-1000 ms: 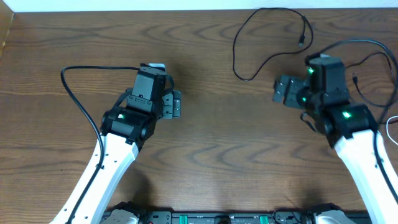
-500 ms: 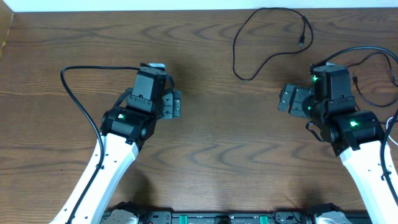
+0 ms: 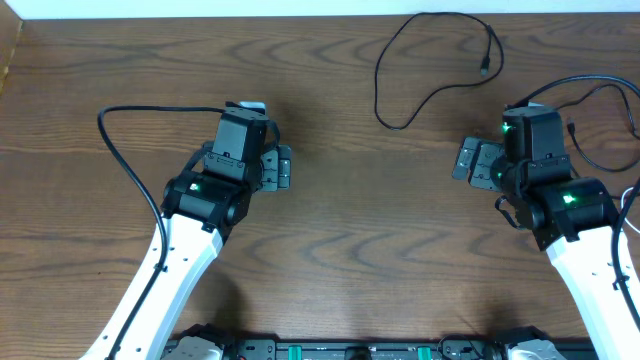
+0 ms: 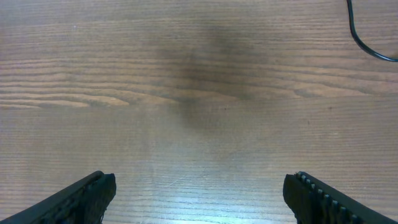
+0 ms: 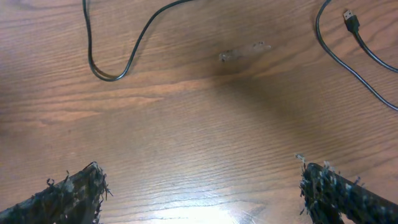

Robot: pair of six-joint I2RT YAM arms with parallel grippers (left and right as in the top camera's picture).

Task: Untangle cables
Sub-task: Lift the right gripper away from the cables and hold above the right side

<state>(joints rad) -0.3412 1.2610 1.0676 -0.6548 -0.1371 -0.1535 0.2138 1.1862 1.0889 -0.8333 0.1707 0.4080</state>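
Observation:
A thin black cable [image 3: 383,85] lies in a loose loop at the back of the table, its plug [image 3: 485,70] at the right end. The right wrist view shows its bend [image 5: 106,76] and a USB plug [image 5: 351,22]. A piece of it shows in the left wrist view [image 4: 365,47]. Another thin black cord [image 3: 598,158] and a bit of white cord [image 3: 628,198] lie at the far right, partly hidden by the right arm. My left gripper [image 3: 284,167] is open and empty over bare wood. My right gripper [image 3: 468,162] is open and empty, below the loop.
The wooden table [image 3: 360,230] ends at a pale wall edge along the back. A thicker black arm cable [image 3: 120,135] curves out to the left of the left arm. A small grey-white part of the gripper sits behind the left wrist.
My right gripper has drawn back to the right and slightly toward the front, away from the black loop. The left arm and the cables have not moved.

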